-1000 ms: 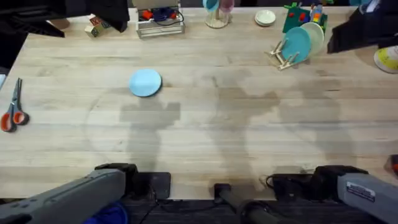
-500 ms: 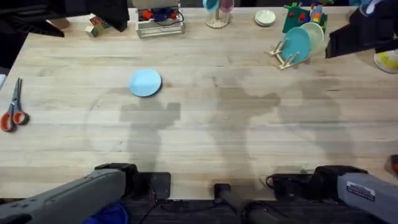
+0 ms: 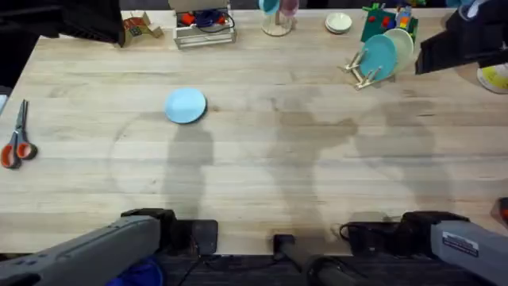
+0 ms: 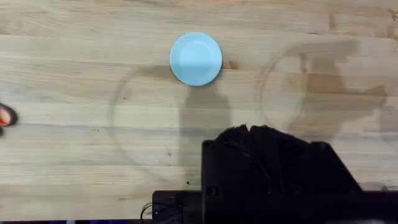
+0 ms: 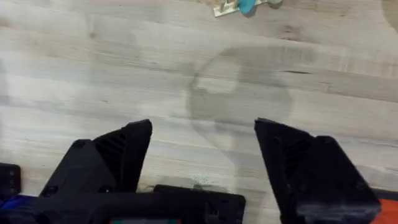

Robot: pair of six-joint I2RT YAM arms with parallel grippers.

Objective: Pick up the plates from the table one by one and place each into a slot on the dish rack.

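Note:
A light blue plate (image 3: 186, 105) lies flat on the table (image 3: 278, 175), left of centre. In the left wrist view this plate (image 4: 196, 58) is well beyond the dark bulk of my left gripper (image 4: 273, 171). The dish rack (image 3: 365, 74) stands at the back right. A teal plate (image 3: 379, 56) and a pale cream plate (image 3: 402, 44) stand upright in it. Both arms are raised above the table, the left arm (image 3: 95, 250) and the right arm (image 3: 456, 242). My right gripper (image 5: 205, 149) is open over bare wood, near the rack (image 5: 239, 6).
Orange-handled scissors (image 3: 16, 145) lie at the left edge. Along the back stand toy blocks (image 3: 136, 28), a grey wire tray (image 3: 205, 33), a small white dish (image 3: 338, 22) and a green toy (image 3: 387, 20). A dark object (image 3: 464, 40) overhangs the back right corner.
A dark shape at the back left edge has shifted further left, and its blocky shadow below the blue plate has narrowed. Plates and arms have not moved.

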